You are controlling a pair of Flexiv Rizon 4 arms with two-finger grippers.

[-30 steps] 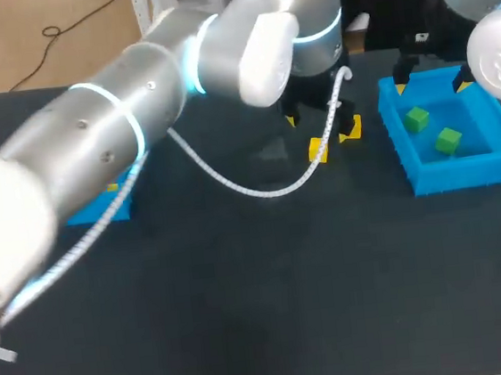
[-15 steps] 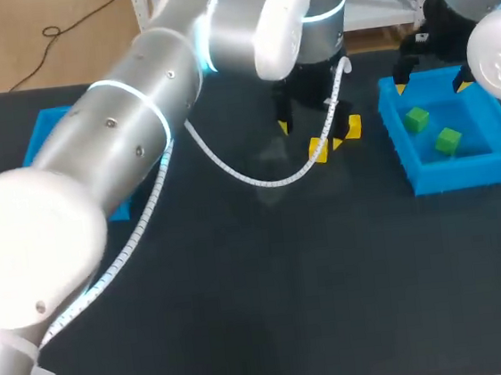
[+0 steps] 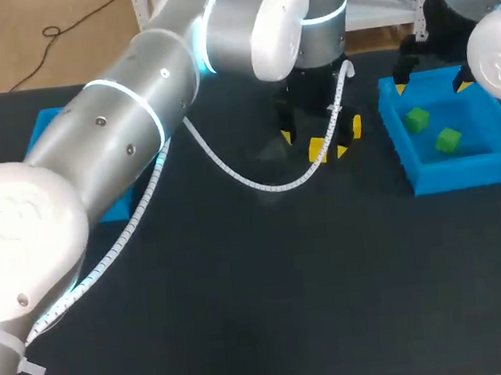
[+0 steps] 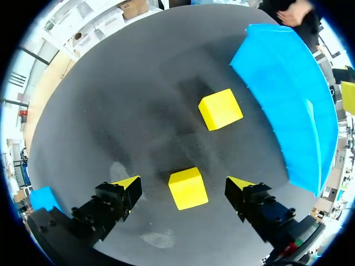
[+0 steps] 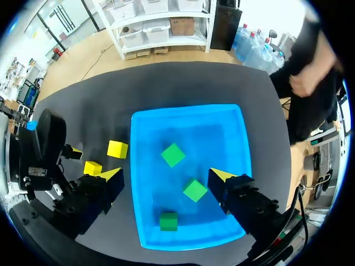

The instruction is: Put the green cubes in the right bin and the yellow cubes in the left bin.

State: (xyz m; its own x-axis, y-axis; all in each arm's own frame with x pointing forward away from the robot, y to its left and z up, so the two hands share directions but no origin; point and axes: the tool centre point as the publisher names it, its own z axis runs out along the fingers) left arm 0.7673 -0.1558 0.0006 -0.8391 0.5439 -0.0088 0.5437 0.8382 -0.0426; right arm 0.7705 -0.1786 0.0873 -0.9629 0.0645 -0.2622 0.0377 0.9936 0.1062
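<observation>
Over the last second the left arm has swung round and its left end effector (image 4: 183, 184) has shifted level over the pair of yellow cubes. Its fingers are now spread and straddle the nearer yellow cube (image 4: 188, 188) with a gap on either side, so nothing is gripped yet. The farther yellow cube (image 4: 220, 109) lies ahead, close to the right bin (image 4: 288, 94). We read this as the approach being finished. Closing on the cube comes next, then a carry across the bench (image 3: 243, 287) to the left bin (image 3: 44, 126). The right end effector (image 5: 166, 175) has not moved: it hangs released and empty above the right bin, where three green cubes (image 5: 173, 154) already lie. Both sets of cubes are small, sharp-edged, matte blocks that offer flat parallel faces to the yellow-tipped fingers. The bins are shallow, square trays in bright blue with finely ribbed walls. The bench surface is dark, dull and faintly speckled. A white corrugated cable (image 3: 259, 185) sags from the left arm.
</observation>
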